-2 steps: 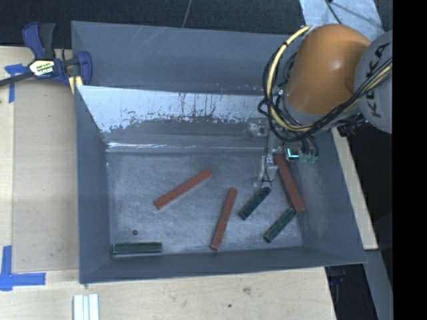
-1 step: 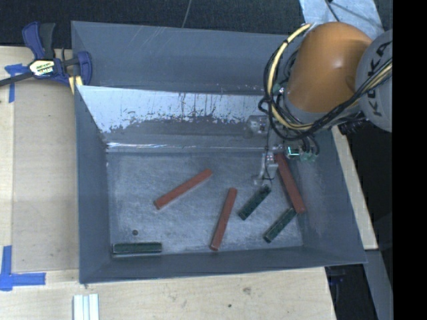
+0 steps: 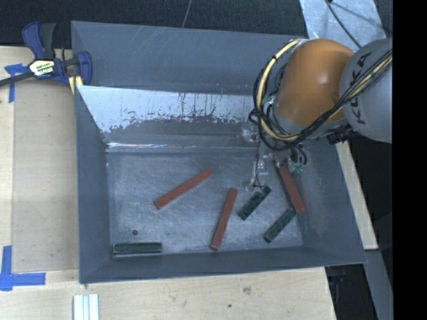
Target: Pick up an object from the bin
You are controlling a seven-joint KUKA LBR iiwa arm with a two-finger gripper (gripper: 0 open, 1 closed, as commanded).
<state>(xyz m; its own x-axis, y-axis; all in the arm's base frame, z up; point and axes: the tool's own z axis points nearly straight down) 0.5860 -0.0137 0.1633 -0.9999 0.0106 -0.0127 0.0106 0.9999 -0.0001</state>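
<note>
Lying just beside the arm (image 3: 313, 79) — dark-green stick (image 3: 254, 203)

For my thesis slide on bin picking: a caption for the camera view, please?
KUKA gripper above a dark green bar, beside a red-brown stick, at the right of the grey bin.

A: The grey sheet-metal bin (image 3: 167, 109) looks dull. Its back wall is scratched and its floor scuffed and speckled.
B: The red-brown flat sticks (image 3: 183, 189) look matt, and so do the dark green sticks (image 3: 137, 249). The rounded orange cover (image 3: 313, 79) on the wrist is different — smooth and glossy.
</note>
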